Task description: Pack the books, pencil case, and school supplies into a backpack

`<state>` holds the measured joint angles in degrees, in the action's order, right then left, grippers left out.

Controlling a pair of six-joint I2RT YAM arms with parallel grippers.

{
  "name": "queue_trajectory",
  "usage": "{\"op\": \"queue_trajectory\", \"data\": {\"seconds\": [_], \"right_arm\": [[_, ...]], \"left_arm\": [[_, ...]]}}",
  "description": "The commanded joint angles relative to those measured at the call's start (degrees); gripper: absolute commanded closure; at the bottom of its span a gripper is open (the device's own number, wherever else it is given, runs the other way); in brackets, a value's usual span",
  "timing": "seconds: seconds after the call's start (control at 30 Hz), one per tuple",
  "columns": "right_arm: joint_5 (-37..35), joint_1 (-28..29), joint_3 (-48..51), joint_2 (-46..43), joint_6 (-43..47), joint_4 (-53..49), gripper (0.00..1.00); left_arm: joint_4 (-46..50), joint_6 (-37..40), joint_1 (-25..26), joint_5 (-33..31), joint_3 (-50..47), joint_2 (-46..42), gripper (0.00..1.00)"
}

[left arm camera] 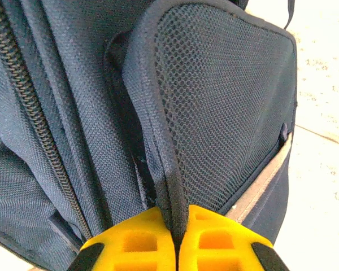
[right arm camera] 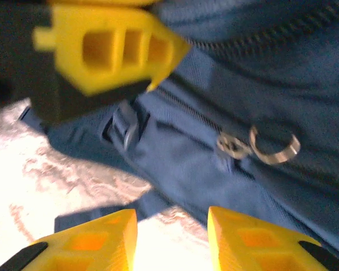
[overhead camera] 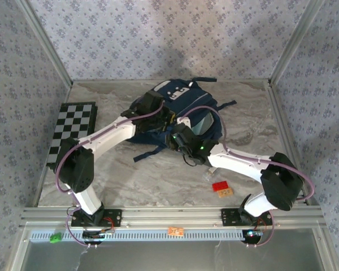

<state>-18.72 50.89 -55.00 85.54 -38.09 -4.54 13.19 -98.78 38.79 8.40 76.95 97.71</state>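
The navy backpack (overhead camera: pixel 183 107) lies at the back middle of the table. My left gripper (left arm camera: pixel 177 240) is shut on the dark bound edge of the backpack's mesh pocket (left arm camera: pixel 226 107), holding that edge up. In the top view the left gripper (overhead camera: pixel 158 111) sits at the bag's left side. My right gripper (right arm camera: pixel 172 240) stands open just in front of the bag's lower edge, with only bare table between its fingers. Ahead of it are a zipper (right arm camera: pixel 254 42) and a metal pull ring (right arm camera: pixel 274 149). A pale teal surface (overhead camera: pixel 202 121) shows in the bag's opening. The books are out of view.
A black-and-white checkered board (overhead camera: pixel 73 132) lies at the left edge. A red brick (overhead camera: pixel 219 186) and an orange piece (overhead camera: pixel 226 193) sit on the marble table (overhead camera: pixel 152 180) near the right arm. A small pale item (overhead camera: pixel 207 175) lies beside the right forearm.
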Motion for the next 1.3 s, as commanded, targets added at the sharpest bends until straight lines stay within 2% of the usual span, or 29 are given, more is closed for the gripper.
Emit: {"op": "queue_trajectory", "data": {"seconds": [0.0,0.23,0.33,0.43,0.7,0.8,0.93,1.03,1.13,1.27], "right_arm": [[-9.19,-0.07,-1.65,0.55,-1.53,-2.13,0.56],[-19.93,0.63,-0.68,-1.93,-10.36,-12.92,0.48],[-20.15,-0.66,-0.98,-2.48,-12.38,-16.65,0.47],[-18.86,-1.76,-0.14,-2.74,-10.72,-14.33,0.54],[-17.71,-6.26,1.33,-2.50,-8.49,-12.15,0.65],[-17.16,-7.41,1.23,-1.80,-7.97,-11.66,0.73],[-14.53,-8.35,2.11,-2.09,-6.34,-8.81,0.76],[-12.12,-8.52,2.16,-3.30,-5.01,-7.20,0.88],[-10.44,-8.30,1.36,-4.80,-3.12,-9.37,0.97],[-7.80,-8.32,1.08,-7.38,-1.29,-14.18,1.00]], "left_arm": [[-6.64,-3.58,2.94,4.52,2.12,-1.88,1.00],[-5.50,-5.26,5.56,3.41,5.36,0.46,1.00],[-4.59,-5.07,6.22,1.60,5.86,0.35,1.00],[-4.31,-5.15,6.73,1.69,6.68,0.70,1.00],[-4.14,-4.92,7.27,1.02,6.84,0.48,1.00],[-4.10,-4.92,7.35,0.92,6.66,0.36,1.00],[-3.79,-4.47,7.22,0.32,6.55,0.37,1.00],[-3.10,-3.52,6.83,-0.22,6.38,0.37,1.00],[-1.00,-0.27,5.47,-1.26,6.63,0.31,1.00],[3.21,7.27,2.12,-2.63,8.65,0.62,1.00]]}}
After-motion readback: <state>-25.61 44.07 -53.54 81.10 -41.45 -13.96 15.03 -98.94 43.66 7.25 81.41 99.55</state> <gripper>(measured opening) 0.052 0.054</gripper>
